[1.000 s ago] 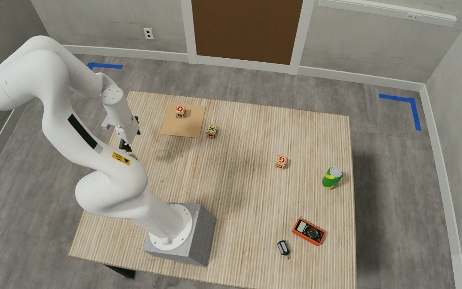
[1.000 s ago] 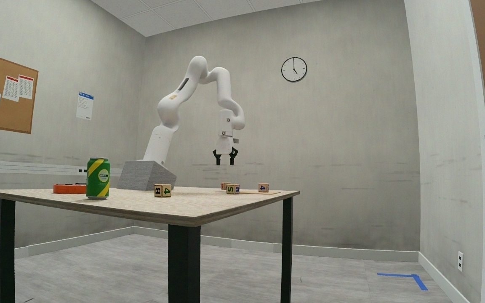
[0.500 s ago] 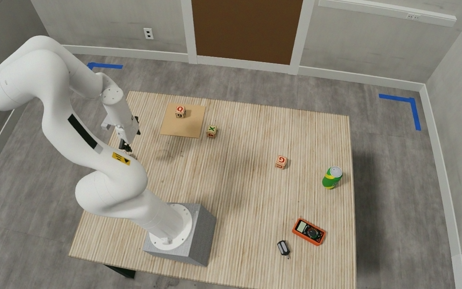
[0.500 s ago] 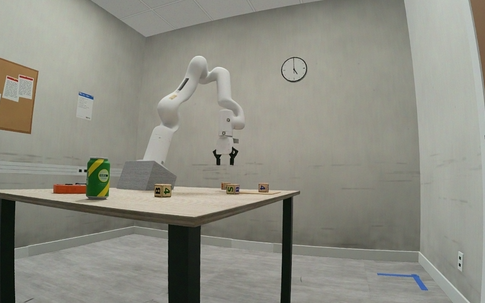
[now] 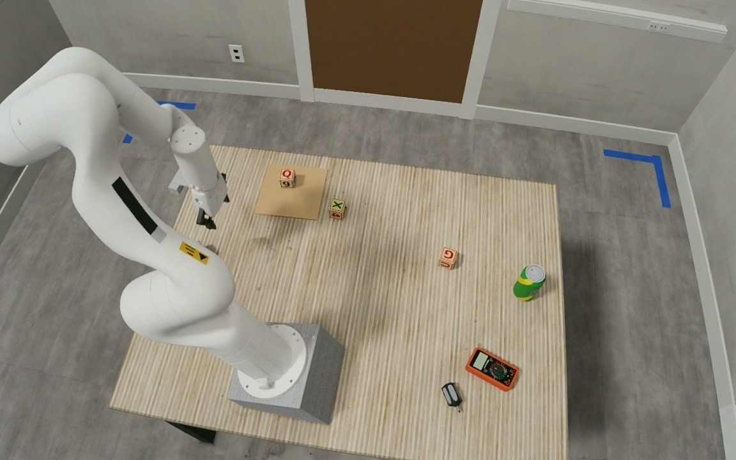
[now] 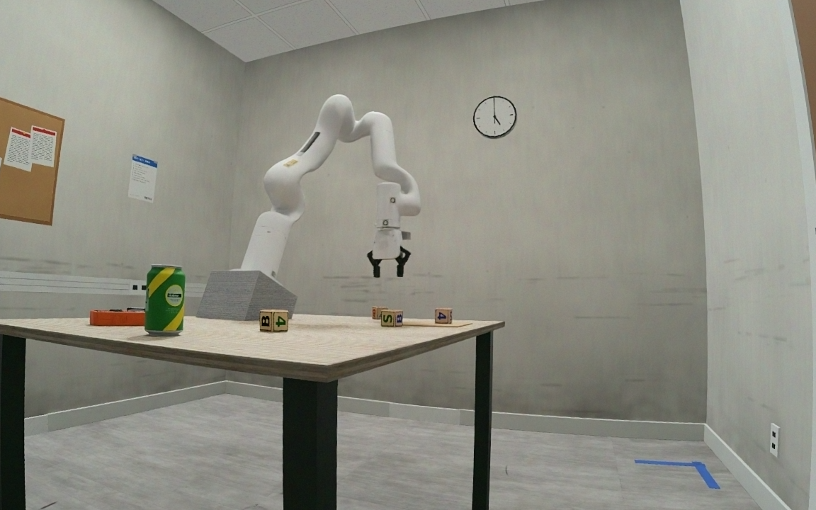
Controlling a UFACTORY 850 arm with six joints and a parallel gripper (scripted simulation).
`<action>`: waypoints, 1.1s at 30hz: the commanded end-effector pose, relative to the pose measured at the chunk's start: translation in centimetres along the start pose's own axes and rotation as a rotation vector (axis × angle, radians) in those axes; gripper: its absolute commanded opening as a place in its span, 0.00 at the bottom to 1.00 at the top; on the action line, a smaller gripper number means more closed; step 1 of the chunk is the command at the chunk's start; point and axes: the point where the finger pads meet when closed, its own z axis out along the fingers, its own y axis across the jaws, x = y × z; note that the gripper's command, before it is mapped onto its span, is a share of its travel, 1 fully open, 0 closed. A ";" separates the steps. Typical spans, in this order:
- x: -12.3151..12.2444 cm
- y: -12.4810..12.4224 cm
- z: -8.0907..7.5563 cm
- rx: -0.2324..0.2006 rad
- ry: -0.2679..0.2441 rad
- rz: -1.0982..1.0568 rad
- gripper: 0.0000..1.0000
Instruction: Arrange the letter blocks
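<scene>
A tan mat lies at the far left of the table. A block with Q on top stands on the mat. A block with X on top stands on the table just off the mat's right edge. A block with G on top stands far to the right, and its G looks upside down in the top view. A fourth block stands left of the mat, almost hidden by my arm in the top view. My gripper is open and empty, hanging well above the table left of the mat.
A green can stands near the right edge. An orange multimeter and a small black object lie at the near right. The grey robot base stands at the near edge.
</scene>
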 end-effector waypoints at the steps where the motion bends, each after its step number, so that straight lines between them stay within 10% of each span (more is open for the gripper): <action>1: -0.5 6.0 0.2 0.003 0.014 -0.003 1.00; 12: -5.1 17.1 0.1 0.001 0.020 -0.006 1.00; 19: -12.4 25.2 0.0 0.004 0.000 -0.002 1.00; 33: -16.8 28.3 -0.1 0.007 -0.017 0.003 1.00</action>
